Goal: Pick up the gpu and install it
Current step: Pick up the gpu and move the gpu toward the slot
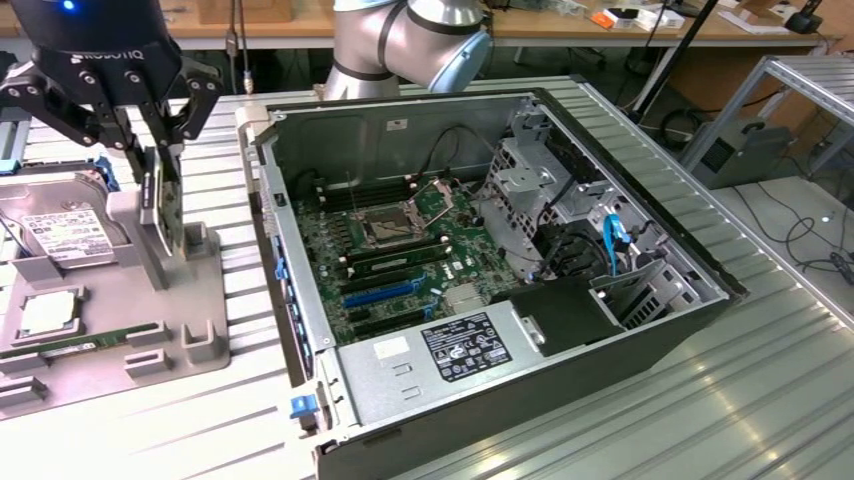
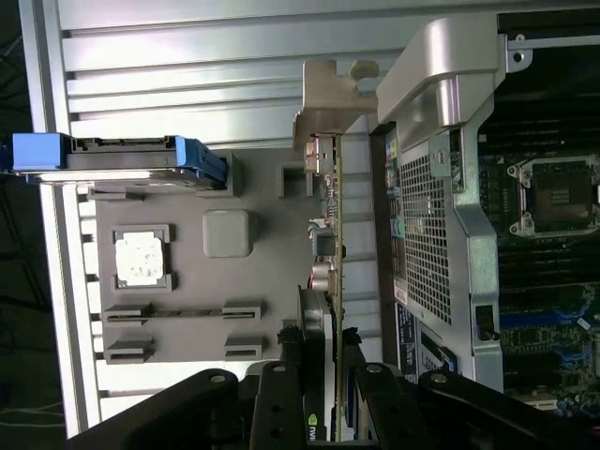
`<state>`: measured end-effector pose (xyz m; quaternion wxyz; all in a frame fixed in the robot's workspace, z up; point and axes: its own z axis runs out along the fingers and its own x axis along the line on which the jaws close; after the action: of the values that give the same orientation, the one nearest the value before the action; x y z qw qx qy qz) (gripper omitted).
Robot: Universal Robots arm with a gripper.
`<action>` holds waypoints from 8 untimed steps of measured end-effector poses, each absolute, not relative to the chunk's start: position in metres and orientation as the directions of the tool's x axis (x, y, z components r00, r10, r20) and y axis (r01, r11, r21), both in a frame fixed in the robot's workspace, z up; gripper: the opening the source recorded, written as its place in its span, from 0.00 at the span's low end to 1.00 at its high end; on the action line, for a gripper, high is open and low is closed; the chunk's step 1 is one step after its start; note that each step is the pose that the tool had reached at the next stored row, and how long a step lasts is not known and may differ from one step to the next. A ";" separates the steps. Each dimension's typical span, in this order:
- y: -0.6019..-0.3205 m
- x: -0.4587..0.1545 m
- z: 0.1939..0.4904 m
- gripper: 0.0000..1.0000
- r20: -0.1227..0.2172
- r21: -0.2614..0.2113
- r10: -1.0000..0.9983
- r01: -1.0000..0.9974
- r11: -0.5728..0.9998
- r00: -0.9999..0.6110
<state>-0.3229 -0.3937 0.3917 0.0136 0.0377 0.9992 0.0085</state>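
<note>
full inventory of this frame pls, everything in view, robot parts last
gpu: 1, black, held on edge above the grey holder, the exterior view's left
hard drive: 1, silver with white label, leaning in the holder, left of the gpu
processor chip: 1, silver, flat in a holder pocket
memory stick: 1, green, lying in the holder near the chip
holder: 1, grey, on the table beside the case
PC case: 1, grey and black, side open, centre
motherboard: 1, green, inside the case
power supply: 1, silver with black label, near end of the case
cable: 1, blue, in the drive bay
table: 1, ribbed metal
arm: 1, silver, behind the case
gripper: 1, black, closed on the gpu's top edge
</note>
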 end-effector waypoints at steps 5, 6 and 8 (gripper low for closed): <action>-0.394 -0.323 0.395 0.27 -0.026 0.018 0.076 0.075 0.997 -0.997; -0.394 -0.323 0.395 0.27 -0.026 0.018 0.076 0.075 0.997 -0.997; -0.394 -0.323 0.397 0.27 -0.026 0.018 0.076 0.075 0.997 -0.997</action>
<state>-0.3228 -0.3937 0.3966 0.0136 0.0377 0.9992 0.0087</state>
